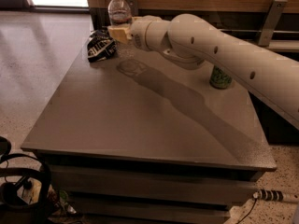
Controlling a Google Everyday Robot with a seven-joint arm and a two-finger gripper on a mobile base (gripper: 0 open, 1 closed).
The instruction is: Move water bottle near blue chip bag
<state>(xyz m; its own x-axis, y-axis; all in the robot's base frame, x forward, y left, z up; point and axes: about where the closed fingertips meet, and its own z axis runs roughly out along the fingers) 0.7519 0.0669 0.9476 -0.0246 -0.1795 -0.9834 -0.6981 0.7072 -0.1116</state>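
Grips the water bottle [119, 10] upright in the gripper [120, 31], closed round its base — beside the blue chip bag [100, 48].

The gripper [119, 31], matt tan, sits at eleven o'clock over the table [140, 120], closed on the clear ribbed plastic water bottle [119, 10]; the arm [224, 50] behind it is smooth, glossy white plastic. At ten o'clock the blue chip bag [101, 47] is crinkled, shiny foil on the matt, smooth grey tabletop. The floor [32, 59] at nine o'clock is polished speckled stone.
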